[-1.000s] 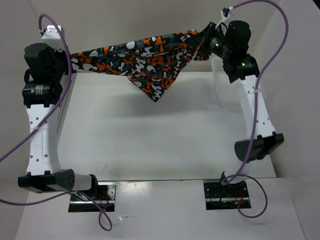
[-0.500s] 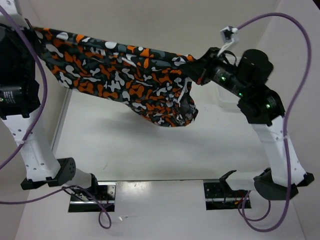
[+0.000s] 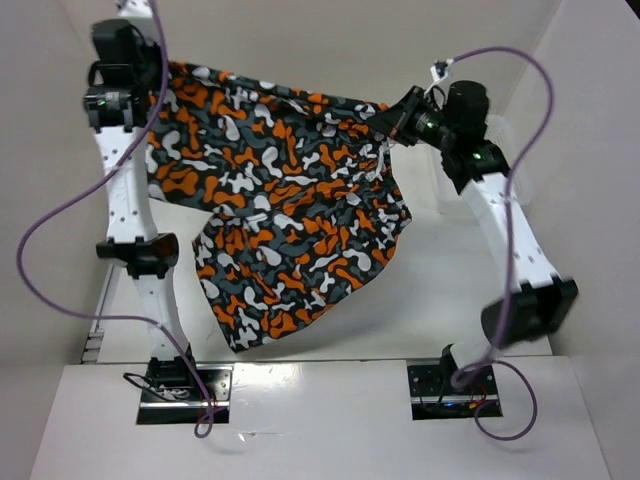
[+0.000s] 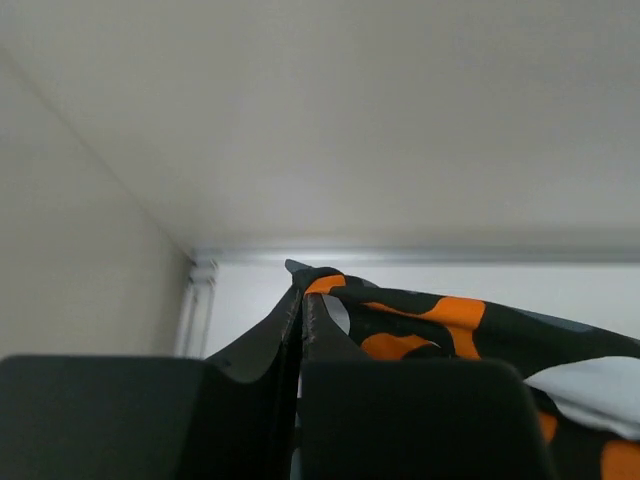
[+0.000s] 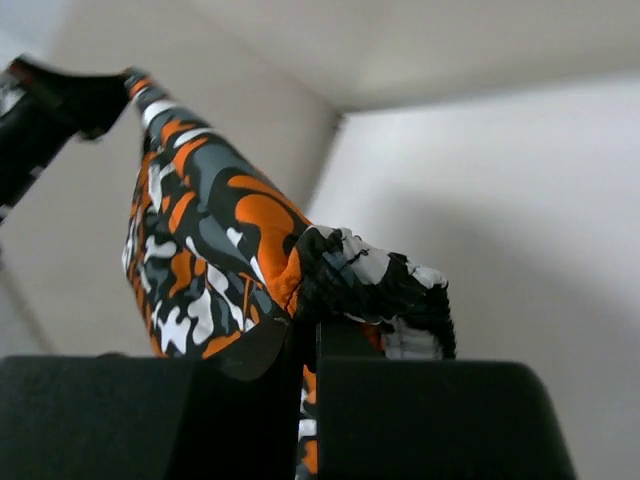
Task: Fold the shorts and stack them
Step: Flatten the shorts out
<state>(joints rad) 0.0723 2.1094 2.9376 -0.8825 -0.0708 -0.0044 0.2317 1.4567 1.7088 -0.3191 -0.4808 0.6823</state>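
The shorts (image 3: 280, 205), printed in orange, black, grey and white blotches, hang spread in the air between both arms above the white table. My left gripper (image 3: 160, 75) is shut on their upper left corner; in the left wrist view the fabric (image 4: 420, 320) runs out from the closed fingertips (image 4: 302, 300). My right gripper (image 3: 395, 120) is shut on the upper right corner at the waistband; in the right wrist view the bunched cloth (image 5: 350, 270) sits pinched at the fingertips (image 5: 310, 330). The lower leg of the shorts (image 3: 250, 320) dangles toward the table's near edge.
White walls enclose the table (image 3: 440, 290) on the left, back and right. A clear plastic container (image 3: 440, 160) stands by the right wall behind the right arm. Purple cables loop from both arms. The arm bases (image 3: 180, 385) sit at the near edge.
Both arms have kept hold of the shorts. The left arm swung back into view. The shorts went from a stretched, bunched band to hanging open and long toward the near edge.
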